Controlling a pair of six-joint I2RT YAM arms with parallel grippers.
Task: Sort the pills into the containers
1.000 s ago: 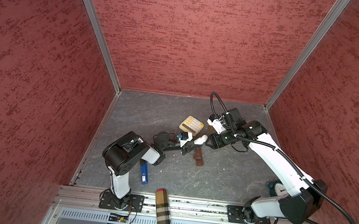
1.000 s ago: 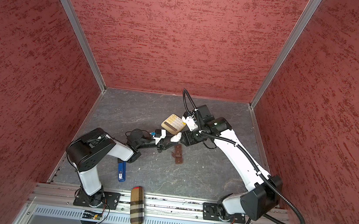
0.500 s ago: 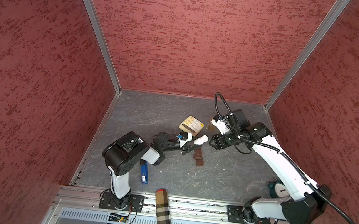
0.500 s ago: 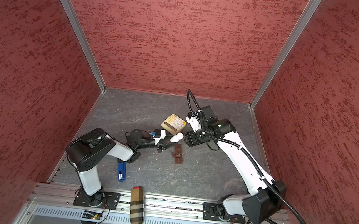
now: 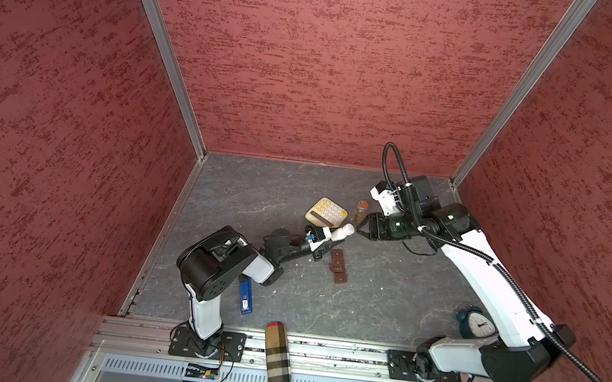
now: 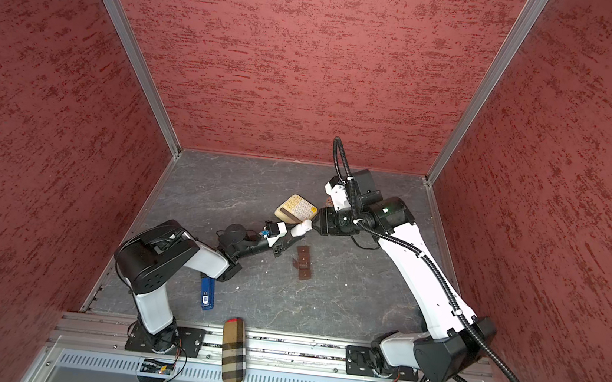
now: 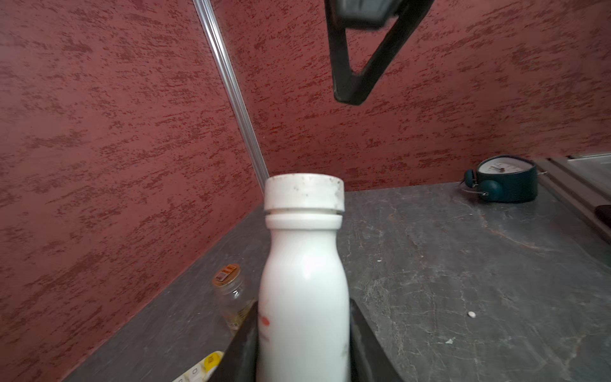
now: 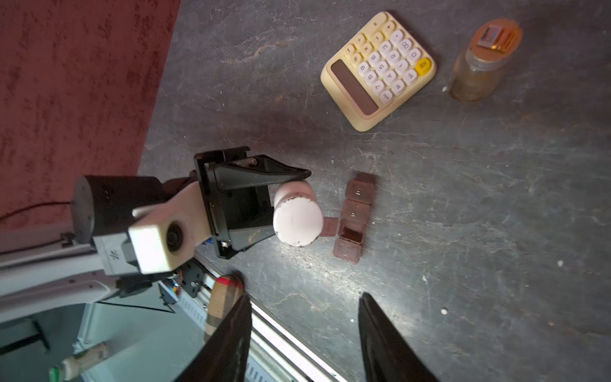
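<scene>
- Centrally, the dark brown pill box point(image 5: 339, 266) lies flat on the grey counter point(image 5: 381, 304), between the two arms in both top views. In the right wrist view one of its compartments point(image 8: 352, 230) stands open with its lid flipped aside, and the others are shut.
- A white pill point(image 7: 471, 314) lies loose on the counter, apart from the box. A few more white specks are scattered about, too small to tell what they are.
- The white bottle point(image 5: 340, 232), cap on, hangs above the counter just beside the box and is tilted well up, cap end uppermost. The left gripper point(image 5: 328, 242) holds it around the body, its jaws pinching it from both sides.
- The right gripper point(image 5: 361, 230) hovers just off the bottle's cap, its jaws spread with nothing between them.
- A cream calculator point(image 5: 327, 211) lies beyond the bottle, and a clear amber bottle point(image 5: 360, 211) stands upright just beside it.
- A teal alarm clock point(image 5: 476, 324) sits near the right arm's base. A flat blue object point(image 5: 245, 295) lies near the left arm. A plaid case point(image 5: 276, 355) lies across the front rail.
</scene>
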